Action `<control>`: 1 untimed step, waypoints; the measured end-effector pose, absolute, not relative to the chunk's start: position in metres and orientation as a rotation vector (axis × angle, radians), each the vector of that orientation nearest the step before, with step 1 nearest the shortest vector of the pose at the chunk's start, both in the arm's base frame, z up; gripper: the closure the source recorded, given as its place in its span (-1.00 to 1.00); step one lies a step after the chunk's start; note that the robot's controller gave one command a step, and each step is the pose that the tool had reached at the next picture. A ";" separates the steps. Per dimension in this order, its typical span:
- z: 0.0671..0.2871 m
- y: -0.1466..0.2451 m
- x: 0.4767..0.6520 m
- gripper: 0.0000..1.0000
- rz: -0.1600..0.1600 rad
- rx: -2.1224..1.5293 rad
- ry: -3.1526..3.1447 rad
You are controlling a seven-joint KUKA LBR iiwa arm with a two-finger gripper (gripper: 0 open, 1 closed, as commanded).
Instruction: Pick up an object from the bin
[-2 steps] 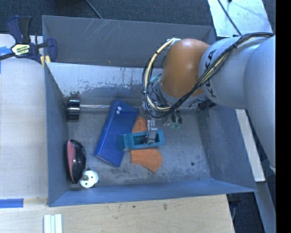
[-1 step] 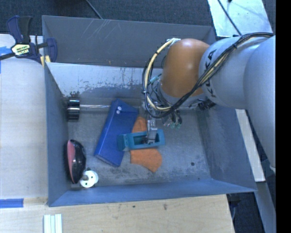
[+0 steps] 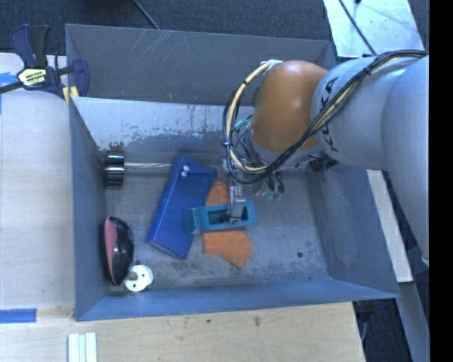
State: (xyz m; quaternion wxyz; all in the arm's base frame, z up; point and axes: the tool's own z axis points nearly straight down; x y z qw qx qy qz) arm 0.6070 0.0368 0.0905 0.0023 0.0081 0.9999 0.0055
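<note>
Camera view, from above and slightly to one side. Grey bin [image 3: 196, 59], with the arm [image 3: 377, 119] reaching in from the right, orange cover [image 3: 287, 111] and cables [image 3: 231, 119] at the wrist.

Gripper [image 3: 235, 208] down low near the middle of the floor, right at a small light-blue plastic frame [image 3: 204, 219]. Spread or pressed together: impossible to tell from here.

Frame lying over the right edge of a flat dark-blue box [image 3: 174, 210] that lies slanted, top end toward the back wall. Just in front of the frame and touching it, an orange wedge [image 3: 230, 249]. Another orange scrap [image 3: 217, 194] just behind, between box and gripper, partly hidden.

Well apart on the left:
- A black cylinder [image 3: 114, 169] at the end of a clear tube [image 3: 147, 164], near the back-left corner.
- A black-and-pink oval thing [image 3: 116, 249] along the left wall.
- Just beside it, a small white disc [image 3: 139, 278] in the front-left corner.
</note>
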 end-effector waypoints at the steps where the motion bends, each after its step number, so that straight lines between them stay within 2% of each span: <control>1: 0.095 0.037 0.605 1.00 0.014 0.022 3.146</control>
